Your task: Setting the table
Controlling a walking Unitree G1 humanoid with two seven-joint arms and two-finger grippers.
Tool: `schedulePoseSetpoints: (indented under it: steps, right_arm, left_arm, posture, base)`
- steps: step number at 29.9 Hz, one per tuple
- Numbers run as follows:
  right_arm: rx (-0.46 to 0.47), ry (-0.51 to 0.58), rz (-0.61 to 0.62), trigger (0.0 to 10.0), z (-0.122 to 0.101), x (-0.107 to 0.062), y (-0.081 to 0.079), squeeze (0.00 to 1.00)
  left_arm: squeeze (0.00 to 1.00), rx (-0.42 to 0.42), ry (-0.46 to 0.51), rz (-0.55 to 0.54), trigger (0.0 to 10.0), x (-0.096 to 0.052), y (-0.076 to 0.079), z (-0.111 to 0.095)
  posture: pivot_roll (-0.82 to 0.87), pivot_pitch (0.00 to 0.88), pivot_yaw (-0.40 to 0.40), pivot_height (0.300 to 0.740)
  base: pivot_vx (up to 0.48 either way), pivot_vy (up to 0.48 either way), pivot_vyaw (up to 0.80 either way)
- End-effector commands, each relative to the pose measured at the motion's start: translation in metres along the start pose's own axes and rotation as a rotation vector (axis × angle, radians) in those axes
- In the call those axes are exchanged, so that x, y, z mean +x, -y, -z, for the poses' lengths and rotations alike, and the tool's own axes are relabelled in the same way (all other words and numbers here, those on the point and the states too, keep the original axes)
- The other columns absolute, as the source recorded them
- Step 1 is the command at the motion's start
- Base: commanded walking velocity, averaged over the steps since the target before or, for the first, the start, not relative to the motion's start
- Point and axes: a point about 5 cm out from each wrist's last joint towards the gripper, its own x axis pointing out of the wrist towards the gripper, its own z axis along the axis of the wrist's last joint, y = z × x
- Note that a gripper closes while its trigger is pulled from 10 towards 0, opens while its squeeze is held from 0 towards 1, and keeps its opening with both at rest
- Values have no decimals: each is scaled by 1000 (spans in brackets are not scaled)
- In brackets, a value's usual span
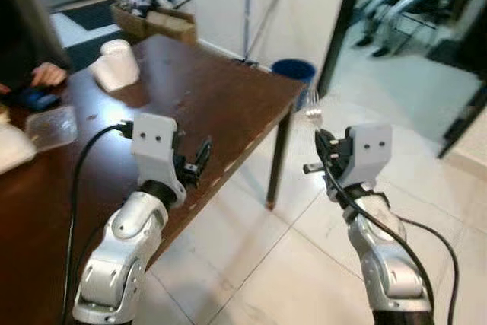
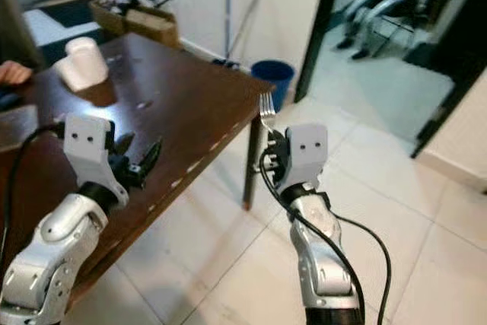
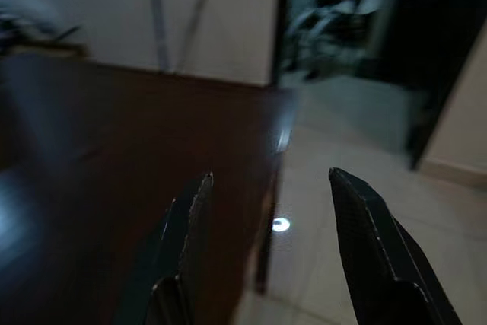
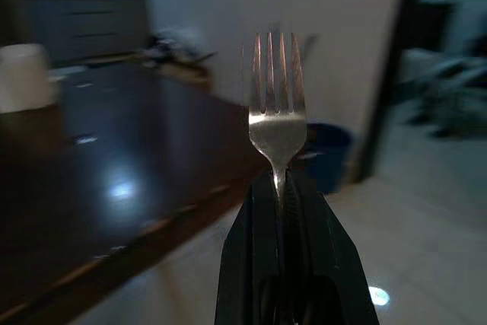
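Silver and upright, one fork (image 4: 277, 116) stands in your right claw (image 4: 280, 188), whose two black fingers are pinched together on its handle so the four tines point up. That claw hangs over the pale tiled floor (image 1: 304, 264), off the right of the tabletop's (image 1: 221, 89) far right corner, not touching the wood. The fork's tines show just above the claw's white housing in the head views (image 2: 266, 112).

Your left claw (image 3: 266, 211) is spread wide with nothing between its fingers; it hovers above the near right edge of the dark brown tabletop, apart from the surface as far as you can see.

On the far left of the tabletop you have one white cup-like container (image 1: 116, 64), lying tilted, and nearer, at the left edge, one clear plastic tray (image 1: 52, 126). A person's hand (image 1: 47, 74) rests at the far left beside a dark blue object. Beyond the tabletop's far right corner stands one blue bucket (image 1: 294, 71), with two long poles (image 1: 255, 17) leaning on the white wall behind it, and a cardboard box (image 1: 156, 20) of clutter sits on the floor further left. No writing or label is readable anywhere.
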Motion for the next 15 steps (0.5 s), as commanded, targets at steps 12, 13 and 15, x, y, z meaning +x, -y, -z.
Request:
schedulePoseSetpoints:
  steps: [12, 13, 15]
  right_arm:
    - [21, 1, 2, 10000, 3, 0, -5, 0]
    - [22, 2, 5, 10000, 3, 0, -5, 0]
    - [24, 1, 9, 10000, 4, -1, -5, 0]
  left_arm:
    - [0, -3, -35, -21, 10000, -2, -7, 7]
    - [0, -2, -35, -21, 10000, -2, -8, 7]
    - [0, 3, -33, -23, 10000, -1, -9, 6]
  posture:
    - [-20, 0, 103, 740]
    - [-20, 0, 103, 740]
    - [-5, 0, 104, 740]
  base:
    - [0, 0, -800]
    - [0, 0, -800]
    - [0, 0, -800]
